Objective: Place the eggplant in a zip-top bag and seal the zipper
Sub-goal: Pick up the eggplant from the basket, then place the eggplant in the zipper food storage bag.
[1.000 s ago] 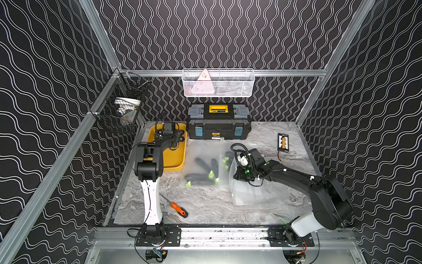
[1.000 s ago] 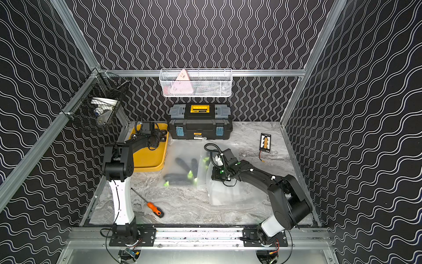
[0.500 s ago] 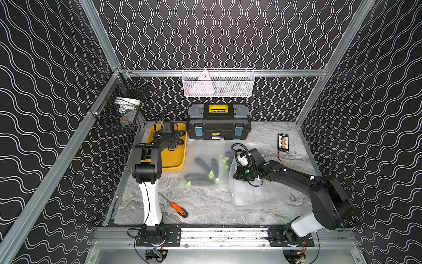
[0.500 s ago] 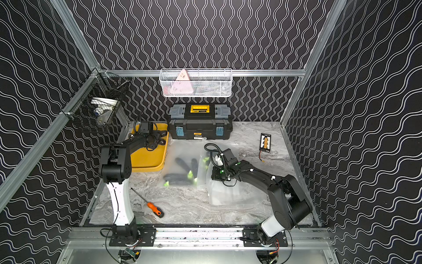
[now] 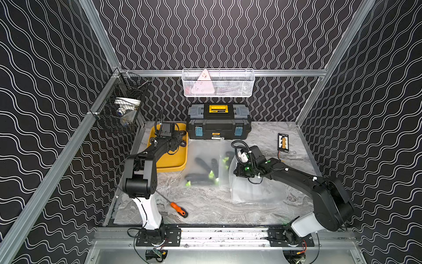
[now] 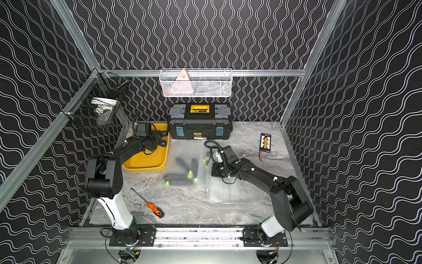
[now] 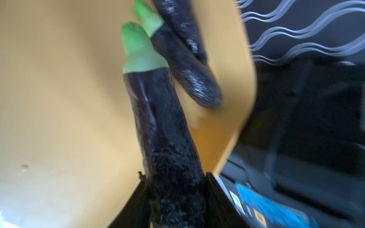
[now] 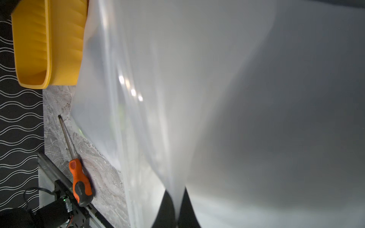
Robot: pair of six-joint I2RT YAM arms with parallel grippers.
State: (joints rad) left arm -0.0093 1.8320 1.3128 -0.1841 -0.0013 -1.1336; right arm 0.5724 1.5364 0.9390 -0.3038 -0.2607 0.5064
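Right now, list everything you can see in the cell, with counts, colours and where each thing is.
eggplant: one, purple with green cap, held at the tray
loose eggplants: two, purple, in the tray
bagged eggplants: several, count unclear, purple, in the flat bags
flat bags: two, clear, mid-table
lifted bag: one, clear, beside the flat bags
tray: one, yellow, far left
toolbox: one, black, against the back wall
screwdriver: one, orange handle, near the front
board: one, black, far right
white basket: one, white, back wall
black basket: one, black, left wall
left gripper: one, black, shut on the eggplant
right gripper: one, black, shut on the lifted bag
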